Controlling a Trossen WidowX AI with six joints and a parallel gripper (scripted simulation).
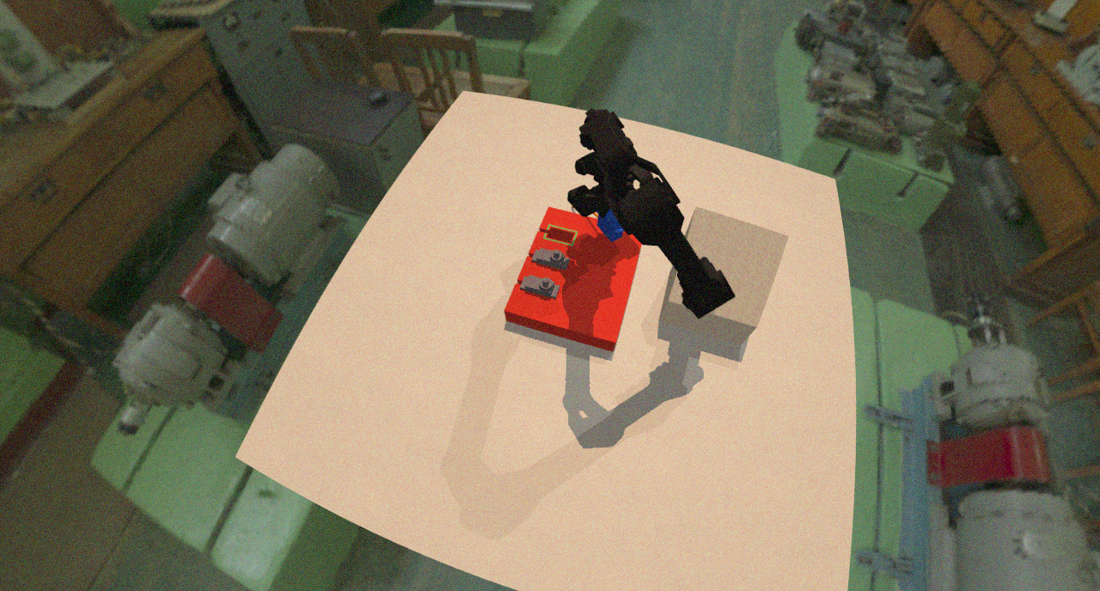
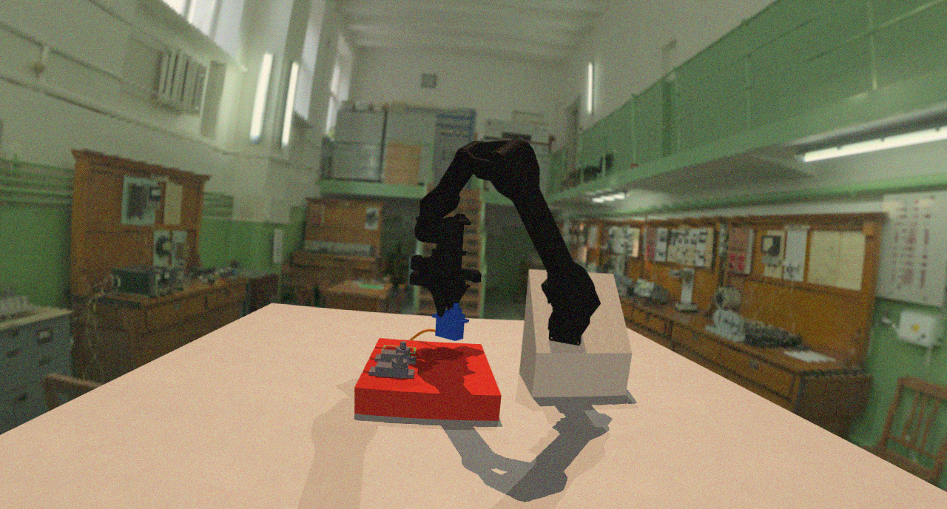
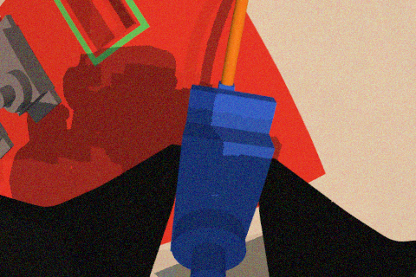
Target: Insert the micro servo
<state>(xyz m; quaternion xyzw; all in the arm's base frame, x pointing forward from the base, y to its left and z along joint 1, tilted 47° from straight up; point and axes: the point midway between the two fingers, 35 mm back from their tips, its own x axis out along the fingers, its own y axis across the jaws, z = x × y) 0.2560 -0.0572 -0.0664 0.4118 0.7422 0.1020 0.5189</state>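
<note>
Pincer: one gripper (image 2: pixel 452 307) (image 3: pixel 221 163), its two black fingers were clamped on the servo.
Blue micro servo: one (image 1: pixel 610 224) (image 2: pixel 450 323) (image 3: pixel 225 160), held over the deck, well apart from the marked pocket, output shaft up.
Cable: one orange lead (image 2: pixel 422 332) (image 3: pixel 237 26), running out from the servo's end, outside the pocket's notch.
Red deck: one block (image 1: pixel 572 322) (image 2: pixel 427 403) (image 3: pixel 173 22), on one tabletop (image 1: pixel 400 403) (image 2: pixel 198 400) (image 3: pixel 347 74).
Marked pocket: one, green-outlined (image 1: pixel 559 234) (image 3: pixel 95 13), without a servo in it.
Grey servos: two, seated in a row beside the pocket, the nearer (image 1: pixel 550 259) and the farther (image 1: pixel 540 286).
Arm: one, black (image 1: pixel 653 210) (image 2: pixel 499 165), mounted on one beige block (image 1: pixel 742 268) (image 2: pixel 582 373).
</note>
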